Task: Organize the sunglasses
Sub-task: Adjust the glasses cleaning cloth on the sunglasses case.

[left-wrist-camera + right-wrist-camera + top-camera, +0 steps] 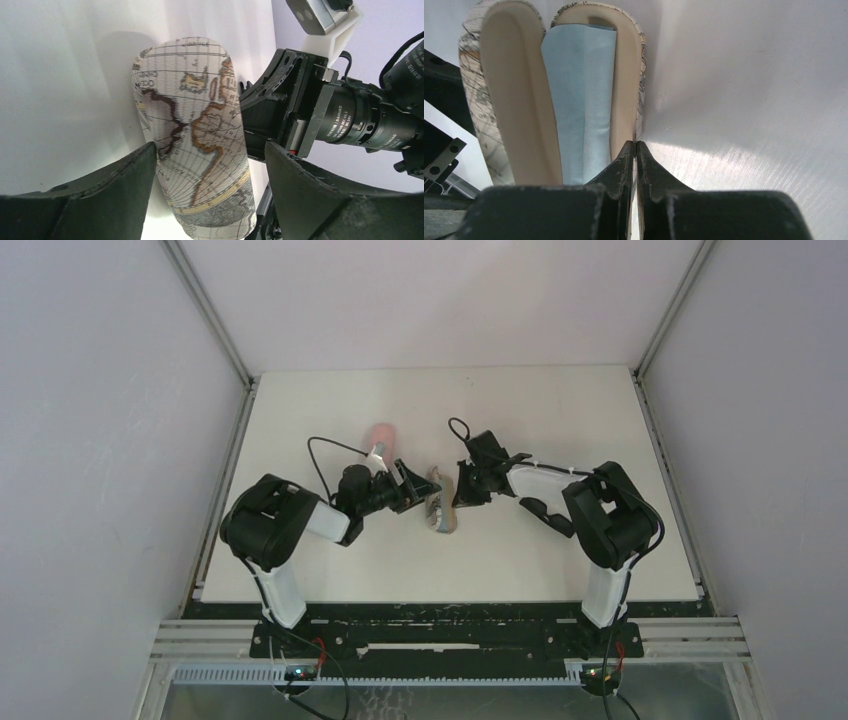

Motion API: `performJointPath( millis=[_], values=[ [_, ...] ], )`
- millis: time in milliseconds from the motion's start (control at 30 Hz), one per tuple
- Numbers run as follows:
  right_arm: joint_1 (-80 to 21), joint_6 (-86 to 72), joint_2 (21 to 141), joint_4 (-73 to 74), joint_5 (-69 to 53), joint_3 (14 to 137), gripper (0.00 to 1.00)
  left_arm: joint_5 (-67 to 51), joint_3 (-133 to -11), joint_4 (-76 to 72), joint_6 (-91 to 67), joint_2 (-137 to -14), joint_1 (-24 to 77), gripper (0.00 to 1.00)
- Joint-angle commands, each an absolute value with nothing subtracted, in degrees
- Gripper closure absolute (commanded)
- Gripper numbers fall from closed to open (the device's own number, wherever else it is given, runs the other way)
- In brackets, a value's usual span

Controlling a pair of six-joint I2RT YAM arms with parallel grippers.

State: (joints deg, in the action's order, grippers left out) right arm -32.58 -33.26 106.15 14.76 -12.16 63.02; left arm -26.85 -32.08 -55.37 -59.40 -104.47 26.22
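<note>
Far left on the table (560, 570), the pink case (381, 436) lies just beyond my left wrist, untouched. My left jaws stand wide, astride the map-printed case (192, 130). One finger (100, 185) seems to rest against its flank and the other is apart from it, so nothing is gripped. That case is hinged open mid-table, and inside I see only a light-blue cloth (581, 100). The sunglasses show in the top view, on the table below my right arm. My right jaws are pressed together at the rim of the cloth-lined half; whether they pinch it I cannot tell. I judge I should centre the left fingers on the shell, close gently so it does not skid, and brace it with the right.
</note>
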Motion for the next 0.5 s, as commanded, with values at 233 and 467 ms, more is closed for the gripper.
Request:
performJointPath(
  millis=[233,467],
  values=[
    [-33.0,-33.1,101.9,13.8,-11.7,63.1,1.00,-27.6,-34.3,-52.4,-56.8,-103.4,26.3,0.19],
    [-32.9,-33.2,102.3,13.6,-12.2,63.1,1.00,-28.8,-34.0,-56.2,-58.7,-103.6,26.3,0.27]
  ],
)
